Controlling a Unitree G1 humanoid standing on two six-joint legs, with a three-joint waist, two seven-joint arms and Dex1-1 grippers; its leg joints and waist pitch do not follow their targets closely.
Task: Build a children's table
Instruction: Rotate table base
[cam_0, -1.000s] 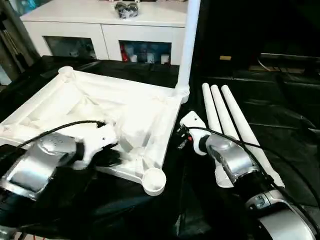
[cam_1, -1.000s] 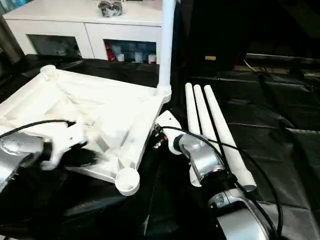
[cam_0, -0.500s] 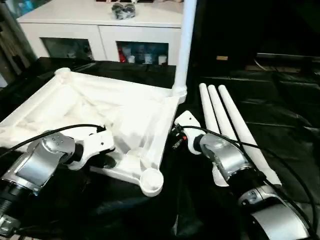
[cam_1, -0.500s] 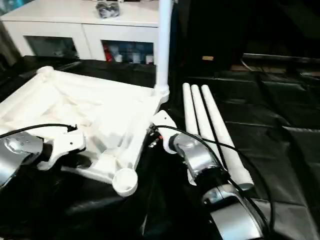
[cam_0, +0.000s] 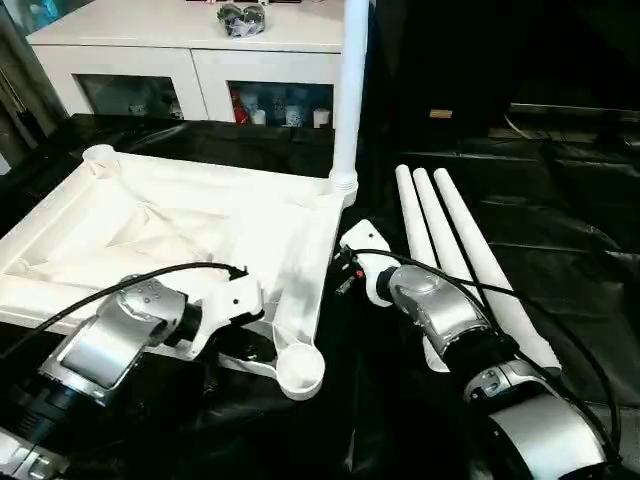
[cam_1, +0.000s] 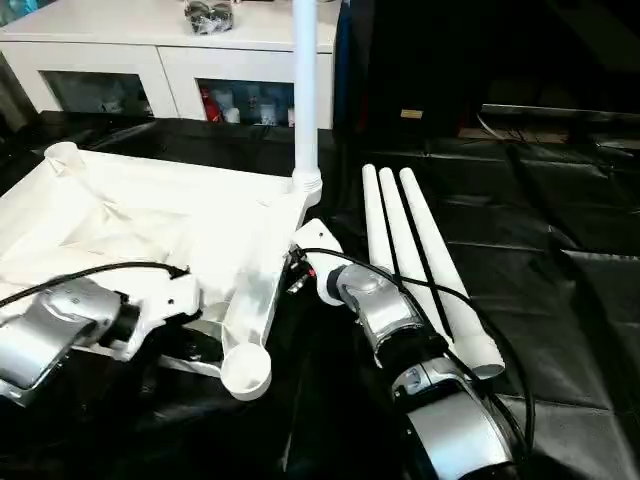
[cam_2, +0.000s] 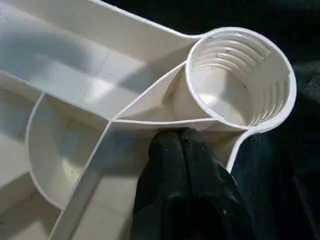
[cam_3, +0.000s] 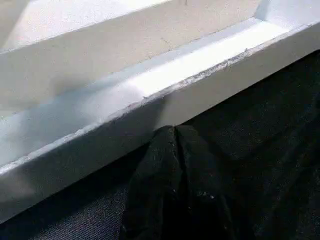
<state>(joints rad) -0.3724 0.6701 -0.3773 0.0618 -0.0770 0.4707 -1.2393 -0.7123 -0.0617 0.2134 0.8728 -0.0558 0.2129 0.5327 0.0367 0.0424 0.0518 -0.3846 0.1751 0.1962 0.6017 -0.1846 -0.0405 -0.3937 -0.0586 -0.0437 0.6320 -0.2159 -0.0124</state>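
Surface: a black, creased cloth covers the work area; a white cabinet with glass doors stands behind it.
Left fingers: the black fingertips are pressed together with nothing between them, their tips against a rib of the tabletop just beside a corner socket.
Left gripper: the left gripper sits at the near edge of the tabletop, apparently to nudge or steady that corner rather than to pick it up.
Right fingers: the right arm's black fingertips are likewise together and empty, close under the tabletop's side rim; whether they touch it I cannot tell.
Right gripper: the right gripper lies between the tabletop and the loose legs, seemingly bracing the side so the top does not slide.
Tabletop: the white plastic rectangular tabletop lies upside down on the cloth, ribbed underside up, so its sockets face upward for the legs.
Near socket: the round threaded corner socket is empty and open.
Fitted leg: one long white tapered tube leg stands upright in the far corner socket.
Loose legs: three more white tube legs lie side by side on the cloth, just beside the right arm, within reach for the next sockets.
Stage: judged early, one leg of four in.
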